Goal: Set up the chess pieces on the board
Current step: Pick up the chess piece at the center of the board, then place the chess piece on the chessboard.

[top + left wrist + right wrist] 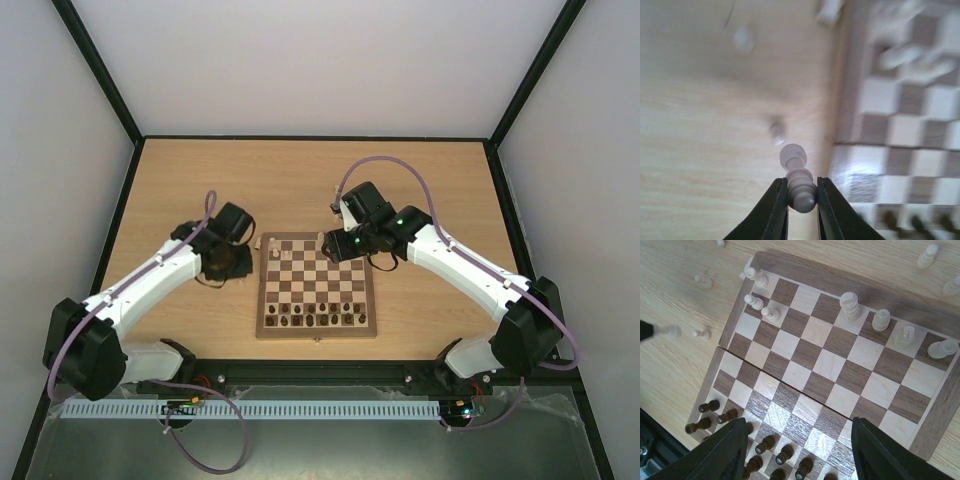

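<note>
My left gripper (802, 192) is shut on a pale cream chess piece (797, 172), its jaws pressing both sides of the piece just off the left edge of the board (900, 150). From above, this gripper (243, 262) sits over the tabletop beside the board's (316, 331) far-left corner. My right gripper (799, 424) hangs open over the board (805, 274), holding nothing. Several pale pieces (850, 305) stand on the far rows. Others (702, 333) lie loose on the table.
Dark brown chessmen (765, 444) fill the board's near rows (318, 318). Loose pale pieces lie on the wood left of the board (776, 130) and beyond its far edge (927, 255). The right arm's head (362, 230) hovers at the board's far right corner.
</note>
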Robot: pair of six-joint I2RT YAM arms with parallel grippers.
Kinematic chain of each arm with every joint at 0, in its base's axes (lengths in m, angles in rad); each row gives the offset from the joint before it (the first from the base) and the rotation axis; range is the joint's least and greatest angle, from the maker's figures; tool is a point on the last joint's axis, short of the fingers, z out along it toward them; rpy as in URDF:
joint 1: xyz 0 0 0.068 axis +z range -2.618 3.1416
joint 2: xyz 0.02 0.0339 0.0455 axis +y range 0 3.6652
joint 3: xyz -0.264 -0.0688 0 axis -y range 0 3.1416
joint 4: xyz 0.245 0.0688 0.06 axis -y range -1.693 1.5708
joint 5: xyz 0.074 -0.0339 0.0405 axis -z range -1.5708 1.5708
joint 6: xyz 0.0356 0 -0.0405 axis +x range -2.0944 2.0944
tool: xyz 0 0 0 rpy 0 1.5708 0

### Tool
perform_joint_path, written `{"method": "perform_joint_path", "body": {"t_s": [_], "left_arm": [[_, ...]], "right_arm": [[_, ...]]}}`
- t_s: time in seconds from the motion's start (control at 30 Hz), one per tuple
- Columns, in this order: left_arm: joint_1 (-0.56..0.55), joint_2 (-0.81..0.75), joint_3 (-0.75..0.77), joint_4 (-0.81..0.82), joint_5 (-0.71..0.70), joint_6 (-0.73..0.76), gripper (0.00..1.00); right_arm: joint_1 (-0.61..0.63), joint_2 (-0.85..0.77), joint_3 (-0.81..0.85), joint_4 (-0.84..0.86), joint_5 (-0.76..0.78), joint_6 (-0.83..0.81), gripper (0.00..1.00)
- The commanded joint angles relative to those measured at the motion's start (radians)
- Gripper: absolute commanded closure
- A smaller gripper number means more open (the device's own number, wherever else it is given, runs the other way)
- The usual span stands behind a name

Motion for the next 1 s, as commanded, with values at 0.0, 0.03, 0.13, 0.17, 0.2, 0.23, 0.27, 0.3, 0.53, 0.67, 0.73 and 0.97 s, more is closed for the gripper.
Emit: {"method": "perform_joint_path", "body": {"t_s": [0.0,0.03,0.13,0.17,0.2,0.23,0.27,0.3,0.53,0.67,0.73,0.97], "left_arm": [[-0.009,0.029,0.183,-0.058,0.052,0.041,0.86],[-0.021,0.045,0.216,-0.058,0.06,0.045,0.86],[-0.067,0.14,0.318,-0.049,0.075,0.059,0.85],[-0.081,0.171,0.354,-0.044,0.078,0.065,0.85],[-0.093,0.203,0.385,-0.04,0.081,0.07,0.85],[-0.106,0.229,0.414,-0.035,0.082,0.074,0.85],[-0.117,0.26,0.442,-0.031,0.08,0.082,0.85],[-0.128,0.293,0.468,-0.031,0.074,0.089,0.85],[-0.16,0.45,0.56,0.037,0.098,0.113,0.85],[-0.177,0.514,0.596,0.064,0.101,0.118,0.84],[-0.184,0.541,0.615,0.073,0.1,0.116,0.83],[-0.19,0.624,0.668,0.086,0.077,0.117,0.82]], "right_arm": [[-0.003,-0.028,0.002,-0.017,0.026,-0.01,0.43],[-0.003,-0.029,0.004,-0.02,0.035,-0.009,0.43],[-0.005,-0.032,0.011,-0.03,0.063,-0.007,0.42],[-0.005,-0.034,0.013,-0.034,0.074,-0.006,0.42],[-0.006,-0.035,0.013,-0.038,0.082,-0.005,0.43],[-0.008,-0.038,0.012,-0.039,0.091,-0.004,0.42],[-0.011,-0.041,0.011,-0.042,0.098,-0.003,0.43],[-0.014,-0.044,0.01,-0.042,0.104,-0.001,0.43],[-0.048,-0.078,-0.014,-0.043,0.11,0.004,0.42],[-0.058,-0.085,-0.024,-0.04,0.111,0.004,0.42],[-0.061,-0.085,-0.024,-0.039,0.109,0.004,0.42],[-0.065,-0.081,-0.028,-0.033,0.103,-0.001,0.42]]}}
